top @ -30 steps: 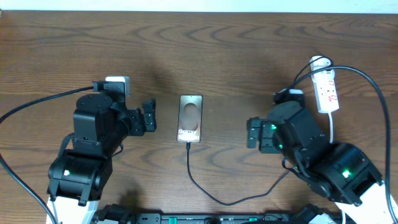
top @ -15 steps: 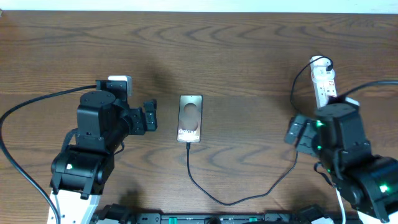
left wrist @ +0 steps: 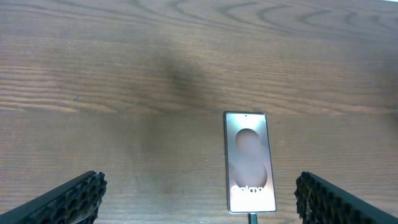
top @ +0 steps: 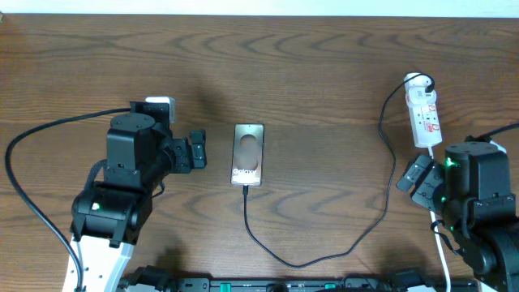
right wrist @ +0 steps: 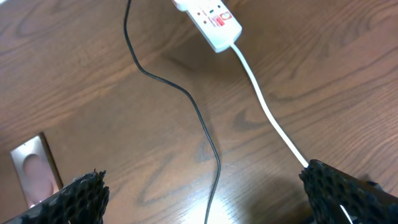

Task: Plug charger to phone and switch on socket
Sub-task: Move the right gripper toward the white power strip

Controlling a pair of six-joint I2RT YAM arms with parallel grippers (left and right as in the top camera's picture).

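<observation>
The phone [top: 248, 153] lies flat mid-table, grey-brown with "Galaxy" lettering; it also shows in the left wrist view [left wrist: 249, 161] and at the right wrist view's left edge [right wrist: 36, 170]. The charger cable [top: 324, 253] is plugged into the phone's near end [top: 245, 188] and loops right up to the socket [top: 424, 113], a white power strip with red marks, also in the right wrist view [right wrist: 210, 18]. My left gripper [top: 196, 152] is open and empty just left of the phone. My right gripper [top: 416, 176] is open and empty, below the socket.
The socket's white cord [right wrist: 267, 112] runs from the strip toward my right gripper. A small white block [top: 160, 106] sits on the left arm. Thick black arm cables trail at the far left [top: 32, 138] and right [top: 496, 131].
My right arm has swung right, from near the phone to below the socket. My left gripper stays beside the phone. The phone and cable have not moved.
</observation>
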